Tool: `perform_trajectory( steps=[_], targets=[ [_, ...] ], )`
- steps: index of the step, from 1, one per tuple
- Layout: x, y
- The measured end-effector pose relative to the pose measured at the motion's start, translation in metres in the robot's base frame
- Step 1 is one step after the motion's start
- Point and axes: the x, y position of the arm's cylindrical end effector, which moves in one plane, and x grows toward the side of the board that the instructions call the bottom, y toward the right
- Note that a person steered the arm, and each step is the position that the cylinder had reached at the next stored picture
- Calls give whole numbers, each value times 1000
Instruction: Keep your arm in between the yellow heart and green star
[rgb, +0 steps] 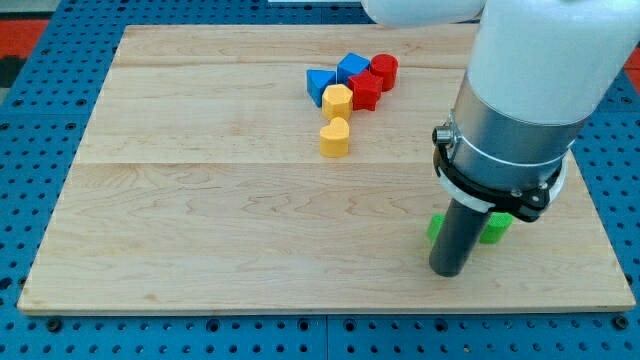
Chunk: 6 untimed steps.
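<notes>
One gap to reach: yellow heart (334, 138) at ten o'clock from my tip (445, 272), green blocks (492, 230) touching behind; no hand fitted.

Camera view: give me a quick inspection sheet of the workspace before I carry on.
Surface: wooden board on blue pegboard.
Job's things: yellow heart near the view's top centre; green blocks at lower right, shapes hidden behind the rod.
Clutter: yellow hexagon, two blue blocks, two red blocks clustered above the heart.
Grippers: my tip rests in front of the green blocks, far from the heart.
Cables: nothing seen.
Surroundings: nothing seen.
</notes>
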Motion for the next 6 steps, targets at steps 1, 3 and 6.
perform_trajectory(
  steps=[1, 3, 6],
  targets=[
    [0, 0],
    [6, -54],
    [-95, -40]
  ],
)
